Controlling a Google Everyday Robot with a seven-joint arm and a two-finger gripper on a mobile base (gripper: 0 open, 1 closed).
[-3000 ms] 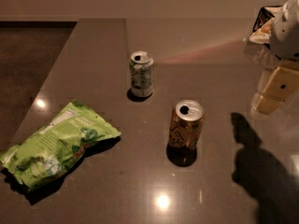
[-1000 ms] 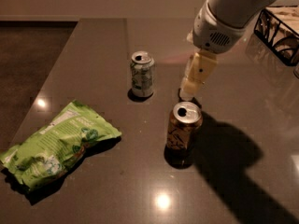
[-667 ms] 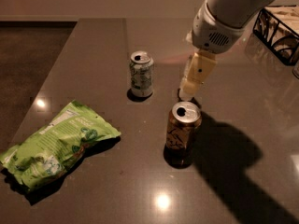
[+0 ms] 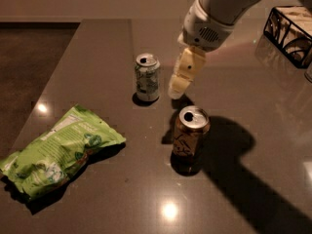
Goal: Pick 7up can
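Note:
The 7up can [image 4: 147,77] stands upright on the dark table, white-silver with green markings and a silver top. My gripper [image 4: 178,86] hangs from the white arm that comes in from the upper right. Its cream fingers [image 4: 185,71] point down and left. The tip sits just right of the 7up can, a small gap apart, and above the brown-gold can [image 4: 189,132]. It holds nothing.
A brown-gold can with dark script stands upright in front of the gripper. A green chip bag [image 4: 58,150] lies at the front left. A black wire basket [image 4: 290,30] stands at the back right. The table's left edge [image 4: 53,82] runs diagonally.
The arm has swung in from the right edge to the table's middle. Over the last second the gripper has moved a little left, closer to the 7up can.

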